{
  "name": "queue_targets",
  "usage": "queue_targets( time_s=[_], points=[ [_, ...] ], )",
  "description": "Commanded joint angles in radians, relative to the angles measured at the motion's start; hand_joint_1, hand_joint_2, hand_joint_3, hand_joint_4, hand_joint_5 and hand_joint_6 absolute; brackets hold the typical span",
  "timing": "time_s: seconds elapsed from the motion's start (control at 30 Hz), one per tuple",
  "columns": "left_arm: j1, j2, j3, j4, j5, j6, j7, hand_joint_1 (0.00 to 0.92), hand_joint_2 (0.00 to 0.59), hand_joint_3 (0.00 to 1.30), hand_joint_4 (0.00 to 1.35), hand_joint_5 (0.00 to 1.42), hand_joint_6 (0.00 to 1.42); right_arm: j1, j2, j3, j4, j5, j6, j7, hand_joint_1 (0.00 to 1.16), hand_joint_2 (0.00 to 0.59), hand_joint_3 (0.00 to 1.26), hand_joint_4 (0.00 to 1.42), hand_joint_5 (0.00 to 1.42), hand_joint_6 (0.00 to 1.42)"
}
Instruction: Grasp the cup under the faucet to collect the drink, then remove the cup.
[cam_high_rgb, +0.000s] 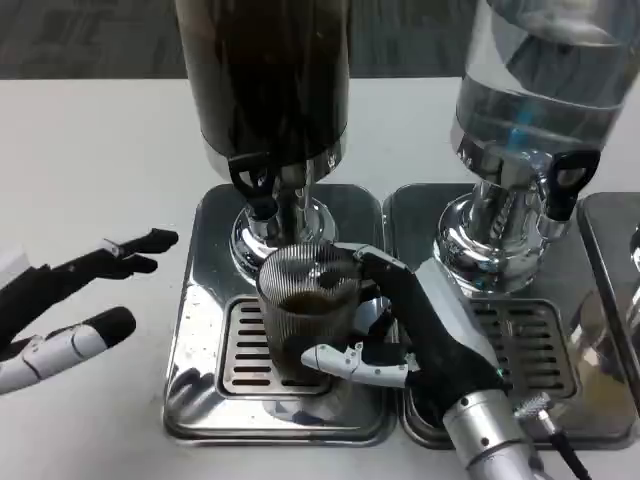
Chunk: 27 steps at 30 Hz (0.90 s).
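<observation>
The left hand (70, 300) is hovering empty with fingers apart over the white bench (90, 150), while the right hand (405, 335) is gripping the cup (305, 310) on the drip tray (200, 400) under the faucet (290, 215) of the dark dispenser (265, 70). The cup is holding dark drink, so pulling it out tilted or clipping the faucet is risking a spill. A clear dispenser (540, 70) is standing to the right.

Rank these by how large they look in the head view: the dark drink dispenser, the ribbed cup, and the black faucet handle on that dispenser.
1. dark drink dispenser, largest though cut off at the top.
2. ribbed cup, held by the right hand.
3. black faucet handle, clearly smallest.
</observation>
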Motion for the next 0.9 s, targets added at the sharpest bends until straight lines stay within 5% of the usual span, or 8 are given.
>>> queue_targets(
  time_s=[0.03, 0.9],
  points=[
    [0.0, 0.027, -0.025, 0.017, 0.054, -0.092, 0.015, 0.0, 0.155, 0.09, 0.01, 0.09, 0.15, 0.004, 0.005, -0.013, -0.032, 0.01, -0.014, -0.012, 0.75, 0.272, 0.36, 0.46, 0.64, 0.97],
    [-0.007, 0.081, -0.121, 0.072, 0.24, -0.273, 0.152, 0.0, 0.089, 0.0, 0.0, 0.0, 0.01, 0.046, -0.004, -0.042, -0.092, 0.023, -0.025, -0.008, 0.7, 0.302, 0.37, 0.47, 0.66, 0.99]
  ],
)
